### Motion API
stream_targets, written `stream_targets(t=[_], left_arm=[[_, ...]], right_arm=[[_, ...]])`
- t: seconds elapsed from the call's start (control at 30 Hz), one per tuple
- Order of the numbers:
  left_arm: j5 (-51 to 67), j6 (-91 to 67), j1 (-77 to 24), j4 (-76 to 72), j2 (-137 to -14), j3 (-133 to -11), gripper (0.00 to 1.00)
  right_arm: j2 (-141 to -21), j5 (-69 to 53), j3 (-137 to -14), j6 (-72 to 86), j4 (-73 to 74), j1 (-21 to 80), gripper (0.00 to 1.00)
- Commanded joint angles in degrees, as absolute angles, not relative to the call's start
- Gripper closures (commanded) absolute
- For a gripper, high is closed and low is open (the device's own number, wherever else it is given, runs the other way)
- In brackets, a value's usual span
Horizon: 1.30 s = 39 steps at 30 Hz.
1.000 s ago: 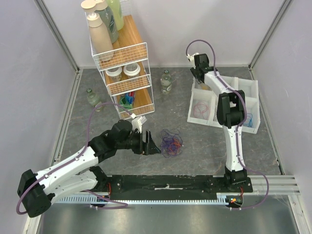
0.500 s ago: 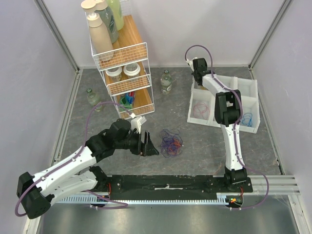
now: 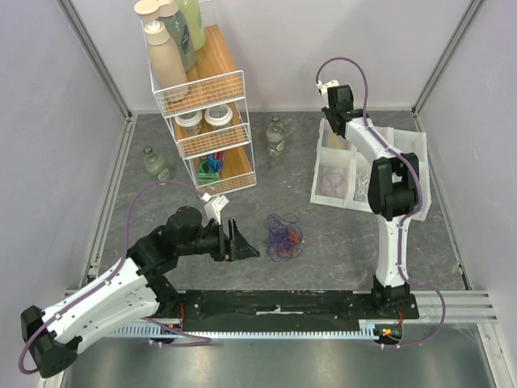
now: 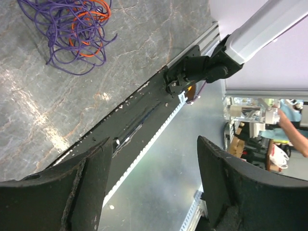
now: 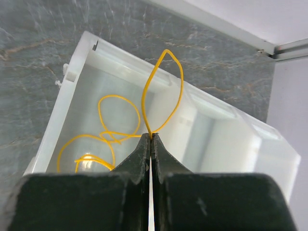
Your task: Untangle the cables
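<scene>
nearest, along the table's front edge, a long black mounting rail [image 3: 323, 301]. just beyond it, the left gripper [image 3: 242, 242], well above the grey stone-patterned table [image 3: 339, 242], dark fingers [image 4: 82, 192] spread wide. near its tips but not touching them, a loose tangle of thin purple, blue and orange-red cables [image 3: 283, 236], lying on the table. farther back on the right, a white plastic divided tray [image 3: 323, 199] with a pink-red loop of cable [image 3: 329, 179] in a near compartment. over the tray's far left compartment, the right gripper [image 5: 150, 142], tips pressed together, pinching a thin yellow cable [image 5: 165, 50]: one loop standing up from the tips, the rest coiled on the compartment floor. far back on the left, a white wire rack with wooden shelves [image 3: 212, 153].
</scene>
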State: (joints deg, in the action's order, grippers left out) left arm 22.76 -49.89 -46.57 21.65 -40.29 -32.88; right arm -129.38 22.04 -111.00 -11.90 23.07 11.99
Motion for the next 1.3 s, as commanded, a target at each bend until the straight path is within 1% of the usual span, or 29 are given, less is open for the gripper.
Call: stream_targets(t=[0.0,0.2,0.33,0.43,0.5,0.6,0.73,0.77,0.8,0.87,0.97,1.1,1.13,1.17,1.27], left_arm=[[20.32,-56.51,-46.32,19.94,-34.82,-31.47,0.24],[16.79,-55.9,-46.32,26.62,-30.68,-33.83,0.24],[15.21,-55.63,-46.32,29.35,-29.01,-35.51,0.24],[14.5,-55.55,-46.32,29.88,-28.65,-35.51,0.24],[14.41,-55.2,-46.32,30.14,-29.61,-35.51,0.23],[14.77,-54.49,-46.32,29.97,-31.28,-35.77,0.23],[14.59,-53.18,-46.32,28.48,-33.39,-35.68,0.23],[14.59,-52.22,-46.32,28.04,-34.36,-36.03,0.22],[14.5,-51.69,-46.32,27.95,-35.67,-36.12,0.22],[14.33,-49.75,-46.32,26.99,-38.13,-36.83,0.21],[14.24,-47.73,-46.32,24.35,-43.13,-37.09,0.2],[15.99,-46.85,-46.32,17.77,-49.21,-36.12,0.2],[16.0,-46.85,-46.32,16.62,-50.35,-36.12,0.2],[16.08,-46.76,-46.32,15.83,-51.41,-36.12,0.2],[16.0,-46.76,-46.32,12.49,-53.61,-35.34,0.21]], right_arm=[[-120.86,18.55,-107.5,-7.21,20.92,11.87,1.0],[-117.87,13.55,-103.28,-2.65,21.45,11.78,1.0],[-118.65,11.78,-102.04,-0.09,21.45,11.78,1.0],[-121.63,11.6,-103.97,2.54,22.67,11.34,1.0],[-124.0,12.04,-107.74,4.3,25.39,11.16,1.0],[-123.23,11.08,-108.63,4.75,26.54,11.16,0.8],[-120.07,8.62,-109.25,6.93,29.61,11.25,0.72],[-118.32,8.09,-108.03,8.07,29.71,11.25,0.68],[-116.3,7.48,-106.02,9.22,29.62,11.34,0.64],[-111.73,5.11,-100.31,11.5,27.61,11.86,0.61],[-104.09,3.96,-88.02,13.79,24.18,14.67,0.56],[-93.19,2.73,-72.2,16.6,20.31,20.29,0.53],[-88.9,1.59,-68.68,17.83,18.91,21.78,0.53],[-86.07,0.28,-64.55,19.41,17.85,23.01,0.53],[-77.37,-11.21,-53.21,25.82,13.29,24.78,0.51]])
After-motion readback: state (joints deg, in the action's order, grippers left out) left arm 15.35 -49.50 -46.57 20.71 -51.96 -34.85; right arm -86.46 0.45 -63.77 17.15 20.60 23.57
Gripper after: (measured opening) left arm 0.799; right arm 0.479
